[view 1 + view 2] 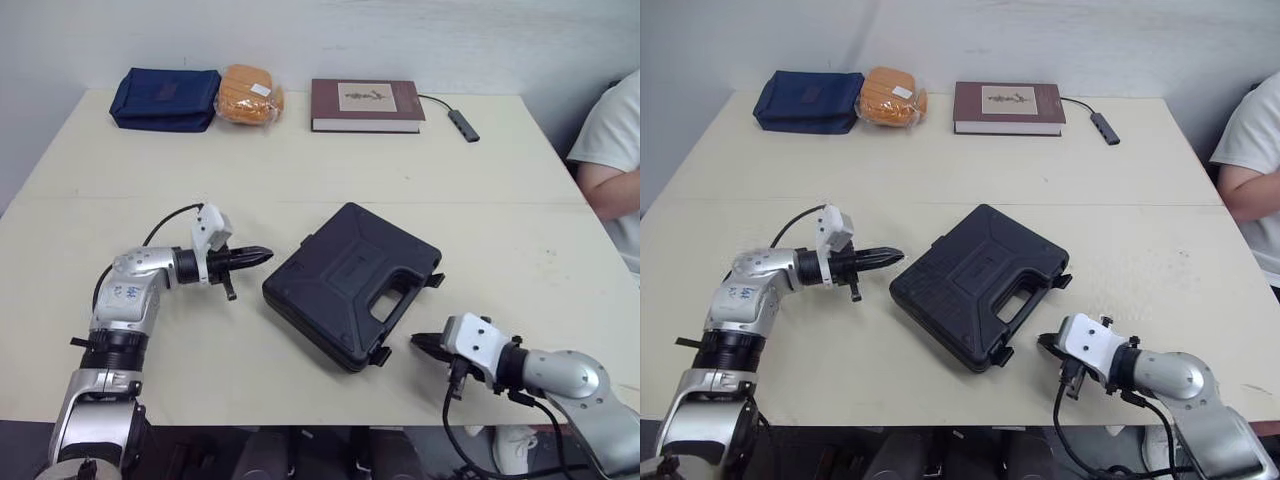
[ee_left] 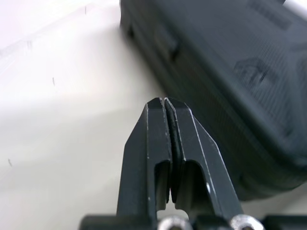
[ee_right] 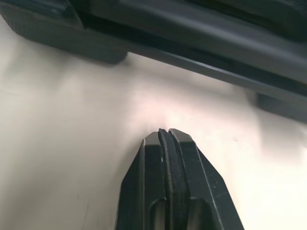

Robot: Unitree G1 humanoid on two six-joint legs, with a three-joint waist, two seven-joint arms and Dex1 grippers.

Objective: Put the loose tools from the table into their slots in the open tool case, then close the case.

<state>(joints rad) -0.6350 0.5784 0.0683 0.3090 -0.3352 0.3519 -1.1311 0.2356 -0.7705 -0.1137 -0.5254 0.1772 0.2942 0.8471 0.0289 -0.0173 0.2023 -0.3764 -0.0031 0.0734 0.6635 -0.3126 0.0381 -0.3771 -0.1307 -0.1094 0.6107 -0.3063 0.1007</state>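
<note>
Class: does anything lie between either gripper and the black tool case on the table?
Nothing visible does. Only bare table separates the left gripper from the tool case, and the right gripper from its near edge. Both grippers are shut, and the tool case lies closed.

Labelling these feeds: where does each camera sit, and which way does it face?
Eye views: on the head, facing forward and down at the table and closed tool case; both arms, left gripper, right gripper show.
Left wrist view: on left wrist, facing along its shut fingers toward the case's side.
Right wrist view: on right wrist, along its shut fingers toward the case's edge.
All share the case.
</note>
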